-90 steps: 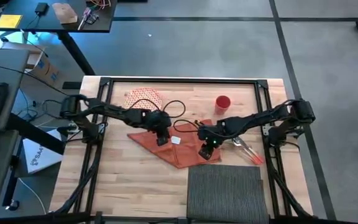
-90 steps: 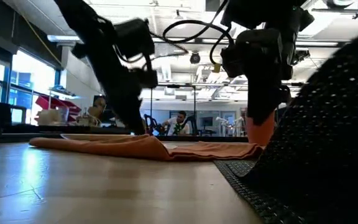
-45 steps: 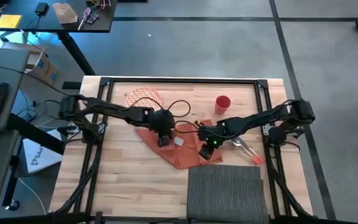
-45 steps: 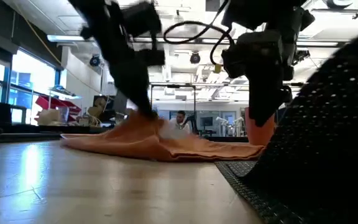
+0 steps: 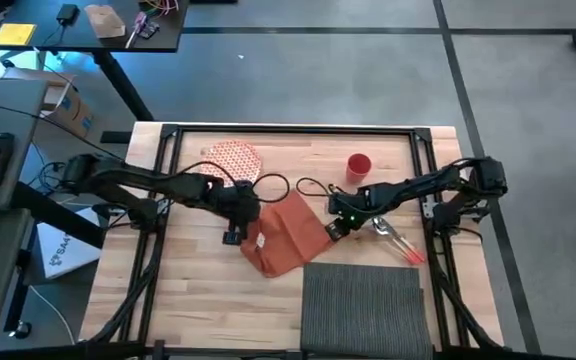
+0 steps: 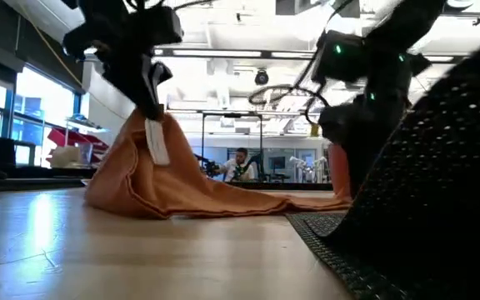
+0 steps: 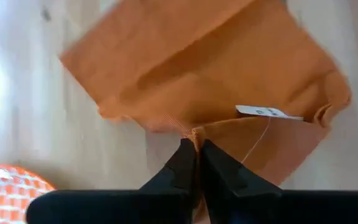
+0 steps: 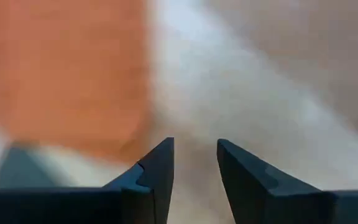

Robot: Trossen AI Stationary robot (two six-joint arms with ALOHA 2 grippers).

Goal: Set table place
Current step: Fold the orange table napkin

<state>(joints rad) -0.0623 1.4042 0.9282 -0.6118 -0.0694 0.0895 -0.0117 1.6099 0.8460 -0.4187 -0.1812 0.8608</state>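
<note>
1. The left pincer [image 7: 194, 163] pinches an edge of the orange napkin [image 5: 286, 236], lifting it off the tabletop [image 5: 208, 290].
2. The napkin looks light and limp; grip hems.
3. The right pincer [image 8: 194, 163] hangs open, empty.
4. The grey placemat [image 5: 363, 308] lies nearby.

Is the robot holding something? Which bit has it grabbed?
Yes. The left gripper is shut on the orange napkin, pinching a corner by its white tag and lifting it. The right gripper is open, holding nothing.
</note>
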